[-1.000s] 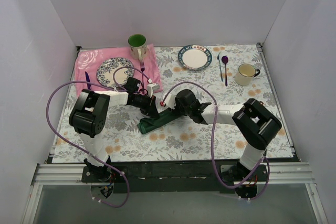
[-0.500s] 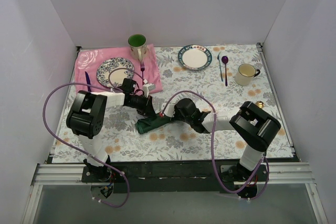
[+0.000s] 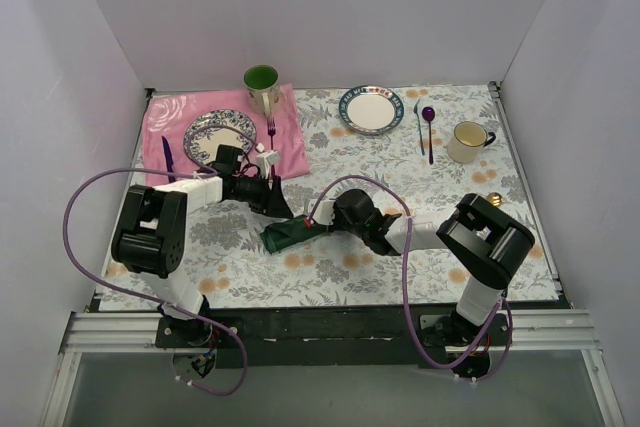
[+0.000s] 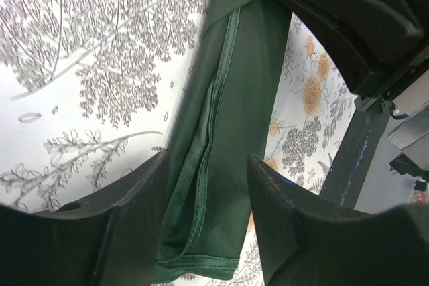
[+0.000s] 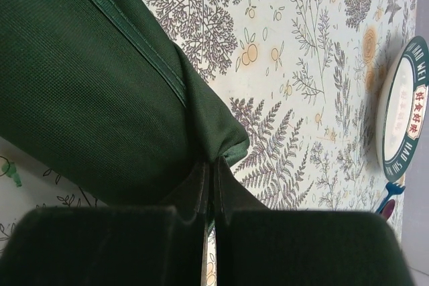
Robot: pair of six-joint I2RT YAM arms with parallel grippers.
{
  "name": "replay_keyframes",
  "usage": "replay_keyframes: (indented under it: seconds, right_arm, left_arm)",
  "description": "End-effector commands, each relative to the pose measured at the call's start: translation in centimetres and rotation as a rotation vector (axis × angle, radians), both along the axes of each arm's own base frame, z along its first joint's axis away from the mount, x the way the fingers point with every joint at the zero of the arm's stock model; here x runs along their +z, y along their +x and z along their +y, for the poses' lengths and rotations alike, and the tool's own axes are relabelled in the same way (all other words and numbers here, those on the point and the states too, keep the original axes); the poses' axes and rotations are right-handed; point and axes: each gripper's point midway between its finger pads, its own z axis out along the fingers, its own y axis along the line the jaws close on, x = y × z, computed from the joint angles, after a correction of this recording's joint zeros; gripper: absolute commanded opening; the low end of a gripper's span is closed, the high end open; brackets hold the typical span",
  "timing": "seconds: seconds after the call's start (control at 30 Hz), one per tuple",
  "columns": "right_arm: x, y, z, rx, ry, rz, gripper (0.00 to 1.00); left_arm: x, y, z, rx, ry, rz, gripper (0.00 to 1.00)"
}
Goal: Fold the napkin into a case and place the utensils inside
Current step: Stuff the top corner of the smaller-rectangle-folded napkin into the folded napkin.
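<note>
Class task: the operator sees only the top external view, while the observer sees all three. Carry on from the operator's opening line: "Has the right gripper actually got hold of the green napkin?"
Observer: Yes. The right gripper is shut, pinching the napkin at its edge near a corner.
Operator: And the left gripper?
Observer: The left gripper is open, with its fingers on either side of the folded strip.
Operator: How does the fold look?
Observer: Layered; a stitched hem runs along the strip.
</note>
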Motion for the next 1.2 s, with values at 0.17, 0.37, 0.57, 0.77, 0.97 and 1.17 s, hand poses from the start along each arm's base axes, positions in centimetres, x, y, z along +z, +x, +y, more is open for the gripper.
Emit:
replay_keyframes:
  seconds: [0.17, 0.37, 0.57, 0.77, 0.97, 1.17]
  right_arm:
    - [-2.6, -1.3, -1.7, -0.013, -0.085, 0.059, 0.01]
    - [-2.4, -1.3, -1.5, -0.013, -0.081, 0.051, 0.01]
    - [-2.3, -1.3, -1.6, -0.012, -0.083, 0.043, 0.01]
    - [-2.2, -1.4, -1.8, -0.021, -0.078, 0.043, 0.01]
    - [-2.1, -1.3, -1.7, -0.025, -0.071, 0.037, 0.01]
    - [-1.6, -1.1, -1.5, -0.04, -0.06, 0.04, 0.01]
  left_arm:
    - [-0.2, 2.2, -2.2, -0.105, 0.018, -0.057, 0.58]
    - [-1.9, 2.0, -3.5, -0.141, 0.023, -0.011, 0.57]
    - [-3.1, 1.3, -4.5, -0.168, 0.017, 0.044, 0.52]
    - [-4.4, 0.8, -4.6, -0.158, 0.03, 0.102, 0.45]
    - [-5.4, 0.4, -4.7, -0.153, 0.043, 0.143, 0.37]
    - [-6.5, 0.6, -4.3, -0.133, 0.088, 0.156, 0.14]
